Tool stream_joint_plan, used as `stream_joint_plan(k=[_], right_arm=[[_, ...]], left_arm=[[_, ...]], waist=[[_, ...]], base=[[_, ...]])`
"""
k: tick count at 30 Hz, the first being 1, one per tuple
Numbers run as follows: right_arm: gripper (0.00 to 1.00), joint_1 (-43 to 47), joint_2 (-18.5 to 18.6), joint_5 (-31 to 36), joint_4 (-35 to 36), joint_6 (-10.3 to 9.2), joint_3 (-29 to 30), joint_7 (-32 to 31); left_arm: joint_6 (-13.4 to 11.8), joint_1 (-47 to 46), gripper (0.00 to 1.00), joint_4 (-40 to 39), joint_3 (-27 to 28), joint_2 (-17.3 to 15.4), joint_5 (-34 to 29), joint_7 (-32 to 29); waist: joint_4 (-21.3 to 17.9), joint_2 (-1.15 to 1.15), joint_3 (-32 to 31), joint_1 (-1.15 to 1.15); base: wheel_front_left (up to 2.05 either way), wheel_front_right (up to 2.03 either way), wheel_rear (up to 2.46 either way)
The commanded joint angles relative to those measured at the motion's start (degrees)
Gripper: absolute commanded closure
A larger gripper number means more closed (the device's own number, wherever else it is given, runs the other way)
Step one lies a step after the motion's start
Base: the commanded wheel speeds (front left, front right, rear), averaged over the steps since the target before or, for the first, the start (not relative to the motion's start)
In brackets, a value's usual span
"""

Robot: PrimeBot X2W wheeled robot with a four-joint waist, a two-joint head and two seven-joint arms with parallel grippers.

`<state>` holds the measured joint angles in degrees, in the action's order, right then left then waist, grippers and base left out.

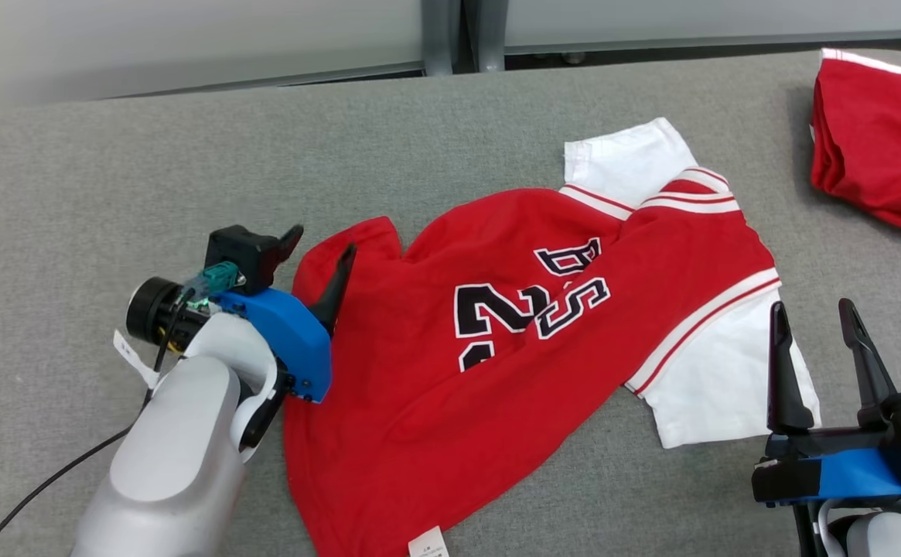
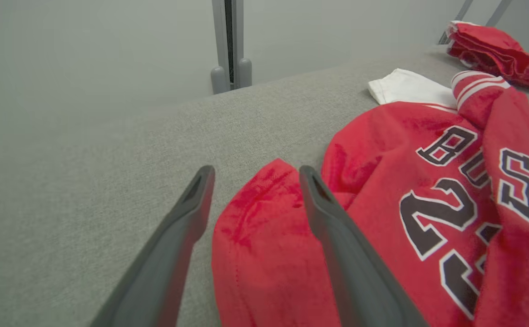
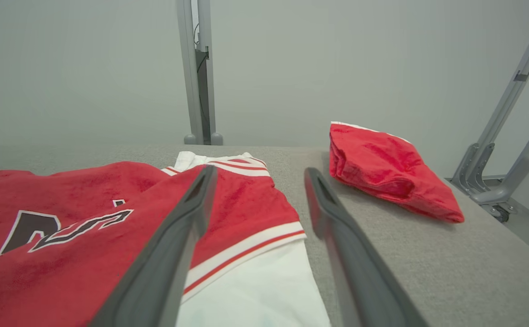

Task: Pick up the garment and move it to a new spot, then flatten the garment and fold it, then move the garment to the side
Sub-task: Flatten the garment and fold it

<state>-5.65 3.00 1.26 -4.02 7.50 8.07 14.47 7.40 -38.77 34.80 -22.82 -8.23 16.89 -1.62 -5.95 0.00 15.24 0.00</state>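
Across the middle of the grey bench [image 1: 71, 170] lies the red garment [image 1: 435, 371], one side folded over. At its corner the left tool [image 1: 322, 240] gapes open; the right tool [image 1: 811, 305], also open, hovers beside its white sleeve [image 1: 728, 387].

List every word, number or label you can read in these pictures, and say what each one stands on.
"BU" then "S": lettering on the red jersey; a fold hides the letters between.
"2": black number on the same jersey; the next digit is partly folded under.
Hem tag: too small to read.
White cable tag: nothing legible.
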Motion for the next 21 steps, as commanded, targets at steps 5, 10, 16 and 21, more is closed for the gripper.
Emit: stream_joint_plan(k=[5,10,16,21], right_arm=[[0.0,-1.34,-0.18,-0.43,-0.13,-0.02,0.46,0.29],[0.0,-1.79,-0.19,-0.5,-0.4,-0.02,0.56,0.42],[0.0,-1.8,-0.18,-0.63,-0.47,-0.02,0.67,0.49],[0.0,-2.04,-0.18,-0.8,-0.15,-0.02,0.39,0.52]], left_arm=[[0.08,-1.88,0.0,5.27,-4.62,-2.74,4.38,-4.52],[0.08,-1.9,0.0,9.34,-8.08,-3.56,6.79,-8.06],[0.11,-1.43,0.0,10.5,-11.82,-3.52,9.86,-8.7],[0.12,-2.47,1.0,9.92,-14.42,-3.56,11.47,-7.37]], waist=[[-1.07,0.0,1.48,0.0],[-1.25,0.0,1.86,0.0],[-0.95,0.0,1.79,0.0],[-0.7,0.0,1.73,0.0]], base=[[0.0,0.0,0.0],[0.0,0.0,0.0],[0.0,0.0,0.0],[0.0,0.0,0.0]])
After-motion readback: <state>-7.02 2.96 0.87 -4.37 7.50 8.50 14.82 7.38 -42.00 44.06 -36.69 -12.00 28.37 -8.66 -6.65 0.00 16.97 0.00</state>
